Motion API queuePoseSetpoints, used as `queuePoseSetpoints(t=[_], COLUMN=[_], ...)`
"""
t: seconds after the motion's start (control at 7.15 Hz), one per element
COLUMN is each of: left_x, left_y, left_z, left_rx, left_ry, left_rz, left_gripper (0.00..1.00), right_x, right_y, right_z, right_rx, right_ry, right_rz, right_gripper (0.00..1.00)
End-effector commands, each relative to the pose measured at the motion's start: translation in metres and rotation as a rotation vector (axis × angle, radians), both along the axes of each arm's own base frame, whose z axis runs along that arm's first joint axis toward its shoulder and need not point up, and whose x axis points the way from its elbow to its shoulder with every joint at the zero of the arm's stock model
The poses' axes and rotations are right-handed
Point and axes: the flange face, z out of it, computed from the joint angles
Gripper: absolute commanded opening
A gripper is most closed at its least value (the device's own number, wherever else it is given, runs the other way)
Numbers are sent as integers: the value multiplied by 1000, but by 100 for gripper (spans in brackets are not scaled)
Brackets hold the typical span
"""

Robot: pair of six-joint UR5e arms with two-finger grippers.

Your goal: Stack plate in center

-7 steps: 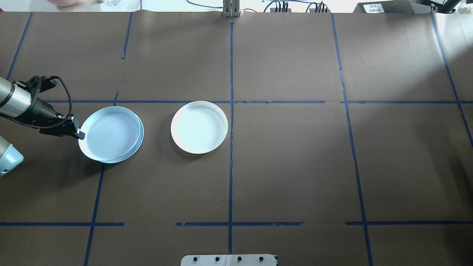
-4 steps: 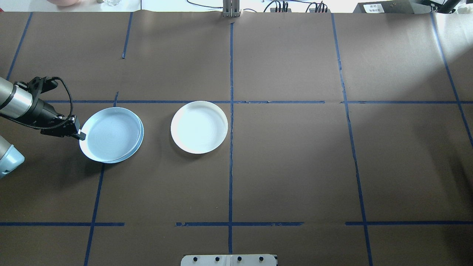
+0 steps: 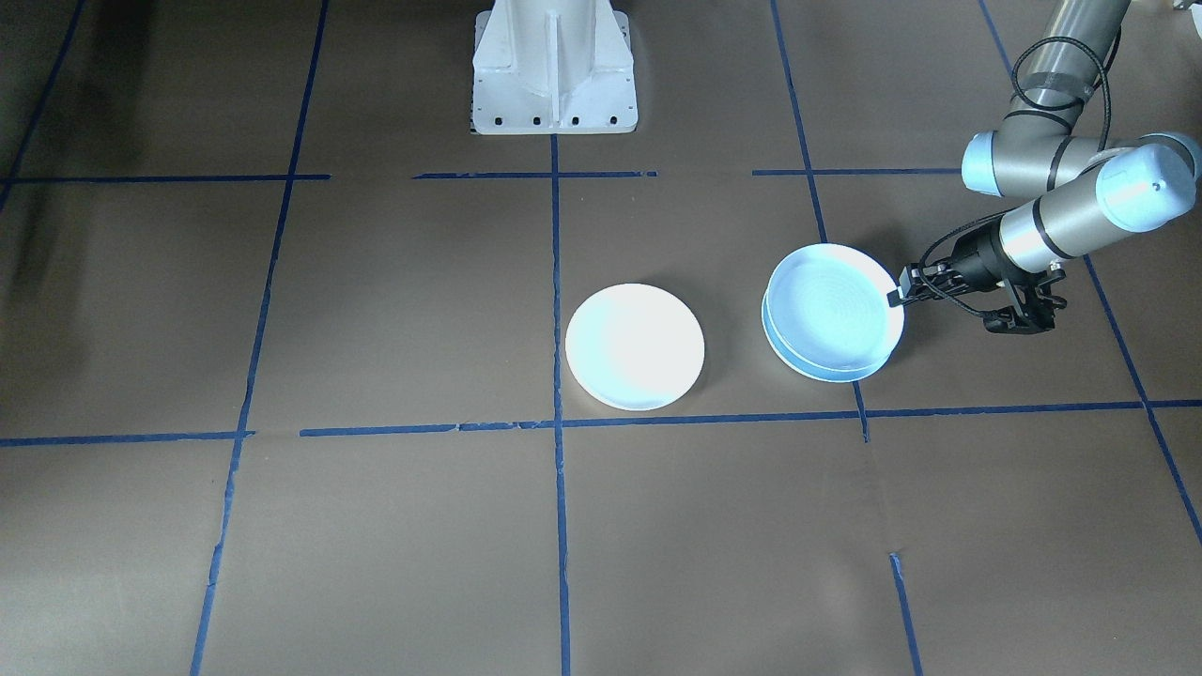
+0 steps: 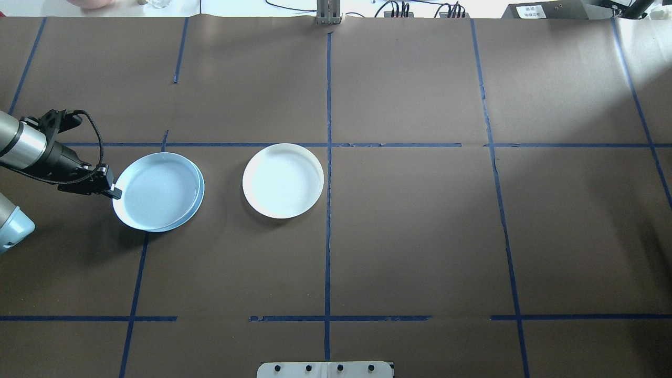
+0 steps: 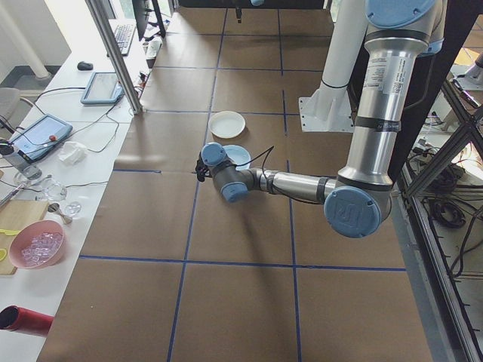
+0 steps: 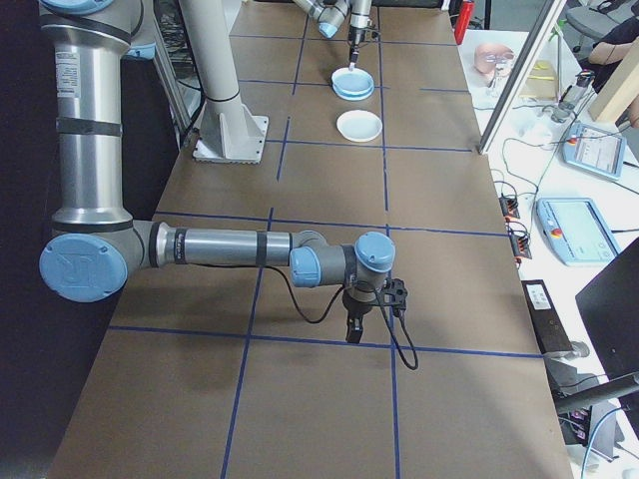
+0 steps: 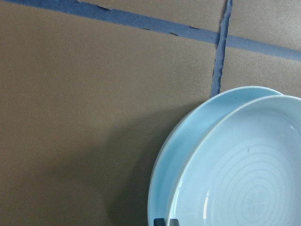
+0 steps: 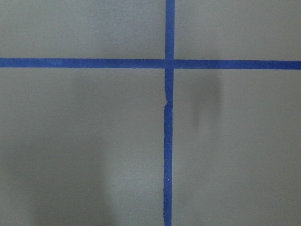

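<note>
Pale blue ringed plate (image 4: 157, 189) sits slightly offset atop its twin (image 4: 197, 202), left of the white plate (image 4: 283, 180). My left gripper (image 4: 113, 192) pinches its near rim. My right gripper (image 6: 353, 328) hovers over bare table (image 4: 420, 236); I cannot tell its opening.

Plates: three in total. Two pale blue plates, the upper (image 4: 157, 189) on the lower (image 4: 195, 209), slightly offset. One white plate (image 4: 283, 180) stands apart. Arms: two. Grippers: two, left (image 4: 113, 192) and right (image 6: 352, 328).
</note>
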Motion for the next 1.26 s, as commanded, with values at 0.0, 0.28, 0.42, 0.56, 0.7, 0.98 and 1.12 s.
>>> queuePoseSetpoints(t=[0.0,0.28,0.42,0.56,0.7,0.98,1.12], left_x=[0,1,1,1,1,3,3], left_y=[0,-1,-1,-1,-1,-3,-3], left_z=[0,-1,-1,-1,-1,-4,-4], left_rx=[7,13,13,15,13,20,21], left_ry=[5,4,3,4,3,7,7], left_rz=[0,-3,-4,-4,-4,-4,-3], left_gripper=[0,0,0,0,20,52,62], right_x=[0,0,0,0,0,0,0], right_y=[0,0,0,0,0,0,0], right_z=[0,0,0,0,0,0,0], right_rx=[0,0,0,0,0,0,0], right_ry=[0,0,0,0,0,0,0], right_rz=[0,0,0,0,0,0,0], right_gripper=[100,100,100,100,100,100,100])
